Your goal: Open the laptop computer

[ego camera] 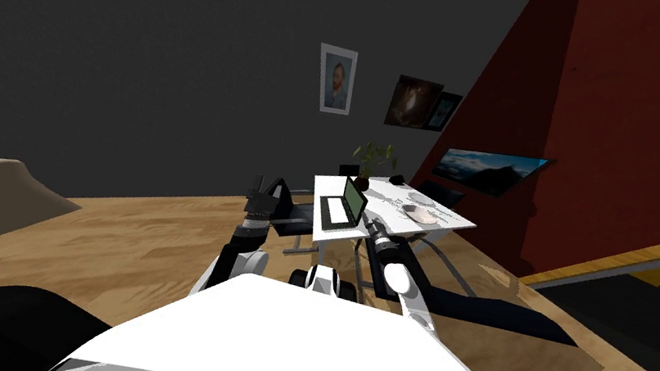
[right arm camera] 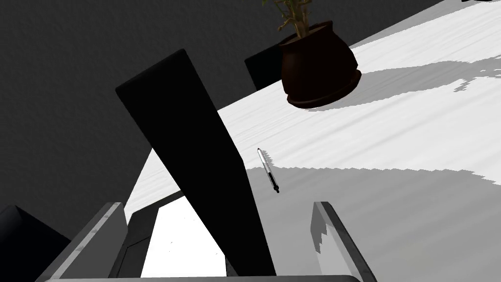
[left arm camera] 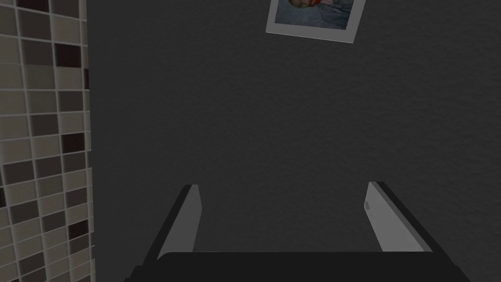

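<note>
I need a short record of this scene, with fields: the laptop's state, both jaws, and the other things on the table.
laptop: on the white table, lid already raised steeply
right jaws: open, one on each side of the lid, not pressing it
left jaws: open, empty, beside the table
also on table: pen, potted plant, bowl

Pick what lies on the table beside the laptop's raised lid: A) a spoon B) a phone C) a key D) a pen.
D: a slim pen lies on the white table beside the laptop, nearer it than the pot.
</note>
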Robot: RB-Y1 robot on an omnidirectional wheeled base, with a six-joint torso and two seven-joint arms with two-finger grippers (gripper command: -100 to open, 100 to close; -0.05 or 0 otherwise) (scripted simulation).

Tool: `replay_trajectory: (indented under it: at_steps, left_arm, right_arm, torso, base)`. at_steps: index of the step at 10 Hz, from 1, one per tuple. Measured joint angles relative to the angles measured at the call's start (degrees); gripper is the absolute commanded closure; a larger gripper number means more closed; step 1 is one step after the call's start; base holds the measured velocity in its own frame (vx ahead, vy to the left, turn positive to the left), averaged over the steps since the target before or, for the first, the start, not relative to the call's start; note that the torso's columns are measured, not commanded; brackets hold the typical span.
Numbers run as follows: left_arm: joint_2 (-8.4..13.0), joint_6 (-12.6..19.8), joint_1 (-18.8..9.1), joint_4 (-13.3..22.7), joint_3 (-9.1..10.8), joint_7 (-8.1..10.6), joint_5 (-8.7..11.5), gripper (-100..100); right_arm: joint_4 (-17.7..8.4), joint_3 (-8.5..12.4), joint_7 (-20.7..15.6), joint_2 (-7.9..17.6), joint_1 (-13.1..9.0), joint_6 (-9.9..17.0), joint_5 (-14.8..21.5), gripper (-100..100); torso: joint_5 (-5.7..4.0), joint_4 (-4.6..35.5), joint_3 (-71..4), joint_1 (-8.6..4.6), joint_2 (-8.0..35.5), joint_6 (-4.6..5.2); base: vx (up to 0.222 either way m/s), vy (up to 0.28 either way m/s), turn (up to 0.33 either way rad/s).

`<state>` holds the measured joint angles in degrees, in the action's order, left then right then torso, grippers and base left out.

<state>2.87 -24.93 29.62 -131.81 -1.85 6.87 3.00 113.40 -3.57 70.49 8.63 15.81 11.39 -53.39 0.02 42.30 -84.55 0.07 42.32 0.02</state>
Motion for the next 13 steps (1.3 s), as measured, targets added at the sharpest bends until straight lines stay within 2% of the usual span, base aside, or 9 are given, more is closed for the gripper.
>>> replay_trajectory:
  at_steps: [4,8,10,11,13]
  left_arm:
    - [0.0,0.0,0.0,0.0,0.0,0.0,0.0,0]
    - [0.0,0.0,0.0,0.0,0.0,0.0,0.0,0]
    - [-0.01,0.0,0.02,0.0,-0.01,0.0,0.0,0]
    - [-0.01,0.0,0.01,-0.01,-0.01,0.0,0.0,0]
    - [-0.01,0.0,0.0,0.0,-0.01,0.0,0.0,0]
  right_arm:
    - [-1.4,0.27,5.65,-3.43,-1.36,3.22,-4.41,-100]
    - [-2.67,0.19,9.18,-7.76,-2.3,4.64,-7.58,-100]
    - [-2.1,0.55,9.71,-7.71,-2.16,5.29,-7.5,-100]
    - [-2.01,0.61,9.84,-7.7,-2.15,5.45,-7.48,100]
    - [-2.55,0.37,8.58,-7.34,-3.01,4.91,-6.63,100]
  torso:
    - [-0.02,-0.02,-0.03,-0.06,-0.05,-0.01]
    - [0.01,-0.01,-0.03,0.03,-0.04,-0.01]
    - [0.03,-0.07,-0.17,0.1,-0.3,-0.01]
    - [0.01,-0.06,-0.11,-0.01,-0.13,-0.02]
    - [-0.13,-0.09,0.03,-0.18,0.02,-0.02]
  base:
    - [0.015,-0.085,0.105]
    - [0.005,-0.04,0.041]
    - [0.085,0.03,-0.022]
    - [0.01,0.005,0.004]
    - [-0.053,0.047,0.034]
